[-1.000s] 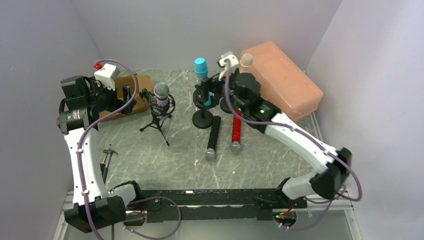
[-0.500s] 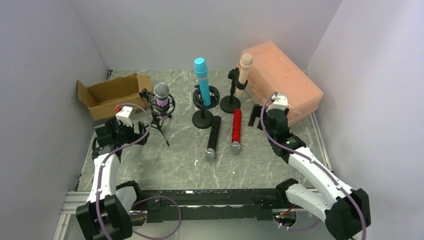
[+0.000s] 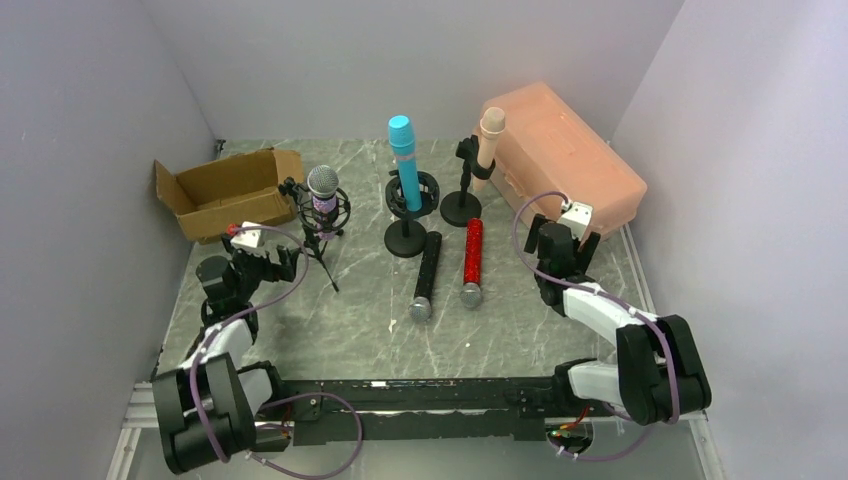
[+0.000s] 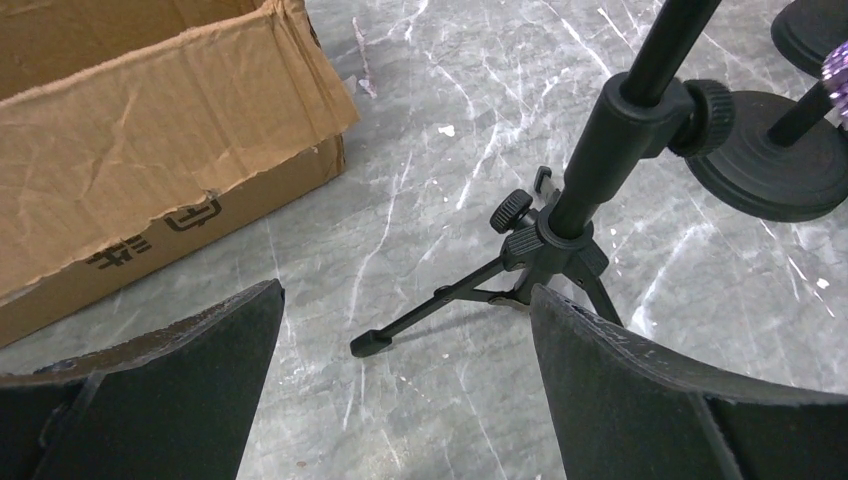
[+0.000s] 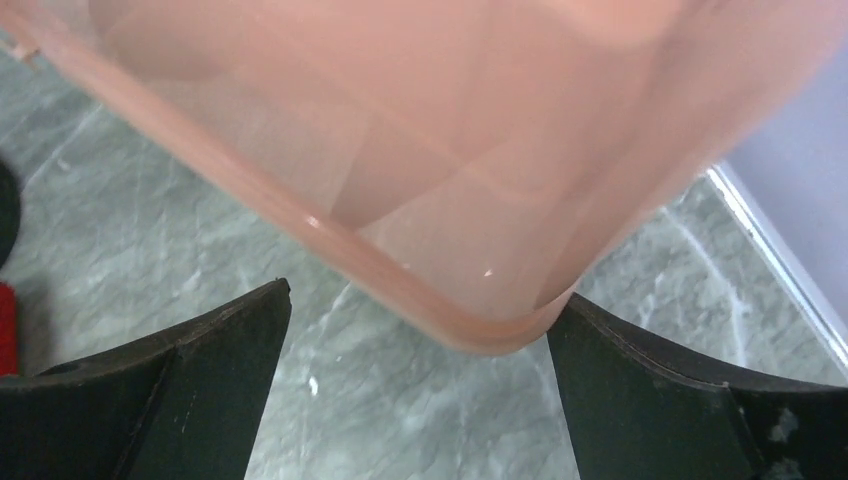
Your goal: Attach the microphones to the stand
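Three microphones stand upright in stands. The glittery purple one [image 3: 322, 188] sits on a tripod stand [image 3: 318, 238], whose legs show close up as the tripod stand [image 4: 560, 230]. The light blue one [image 3: 403, 158] is on a round-base stand [image 3: 405, 238], and the peach one [image 3: 489, 133] on another stand [image 3: 461, 205]. The black microphone [image 3: 427, 275] and the red microphone [image 3: 471, 262] lie flat mid-table. My left gripper [image 3: 275, 262] [image 4: 407, 295] is open and empty, low beside the tripod's legs. My right gripper [image 3: 558, 233] [image 5: 420, 296] is open and empty, facing the pink box corner.
An open cardboard box [image 3: 222, 190] [image 4: 150, 170] stands at the back left. A translucent pink lidded box [image 3: 565, 160] [image 5: 450, 150] fills the back right, close in front of my right fingers. A sliver of the red microphone [image 5: 5, 325] shows at the right wrist view's left edge.
Both arms have dropped low: the left almost straight down, the right away from the blue and peach stands. Both grippers stayed open.
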`<action>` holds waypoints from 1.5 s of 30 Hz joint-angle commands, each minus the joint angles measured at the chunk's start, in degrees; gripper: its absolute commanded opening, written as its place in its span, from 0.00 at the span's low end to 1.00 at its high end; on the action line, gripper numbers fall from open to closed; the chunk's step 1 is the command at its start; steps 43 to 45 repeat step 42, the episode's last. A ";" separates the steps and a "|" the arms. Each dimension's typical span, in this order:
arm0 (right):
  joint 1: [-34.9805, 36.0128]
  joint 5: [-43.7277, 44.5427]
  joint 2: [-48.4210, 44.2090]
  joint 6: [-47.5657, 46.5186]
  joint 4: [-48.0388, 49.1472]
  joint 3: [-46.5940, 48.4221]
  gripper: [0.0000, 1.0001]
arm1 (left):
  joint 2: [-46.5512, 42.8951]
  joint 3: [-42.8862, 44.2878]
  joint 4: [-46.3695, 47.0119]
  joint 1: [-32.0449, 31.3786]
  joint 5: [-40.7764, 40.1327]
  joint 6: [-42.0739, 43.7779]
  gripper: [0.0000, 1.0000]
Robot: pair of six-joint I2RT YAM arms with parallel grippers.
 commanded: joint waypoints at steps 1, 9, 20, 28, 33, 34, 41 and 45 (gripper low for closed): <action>-2.27 0.79 0.64 -9.06 21.57 -3.49 0.99 | 5.11 -2.96 22.72 -0.77 1.10 -4.04 1.00; -6.97 -6.11 6.79 -11.82 34.05 -7.40 0.99 | 17.09 -5.43 39.95 -2.85 -3.01 -5.89 0.99; -9.68 -12.37 14.13 -12.17 53.58 -14.14 1.00 | 22.31 -9.18 50.75 -10.99 -14.61 -0.59 0.99; -11.89 -14.72 13.54 -10.72 49.93 -13.18 1.00 | 19.10 -1.21 29.53 -12.78 -20.35 -1.28 0.99; -11.80 -14.44 13.23 -10.50 49.87 -13.55 1.00 | 19.01 -1.16 29.55 -12.81 -20.40 -1.23 0.99; -11.80 -14.39 13.35 -10.71 50.16 -13.55 1.00 | 19.32 -1.34 30.50 -12.78 -20.51 -1.33 0.99; -11.80 -14.43 13.26 -10.56 49.85 -13.54 1.00 | 19.44 -0.86 29.68 -12.84 -20.68 -1.42 0.99; -11.80 -14.43 13.16 -10.57 49.75 -13.50 1.00 | 19.17 -1.02 29.67 -12.85 -20.63 -1.37 0.99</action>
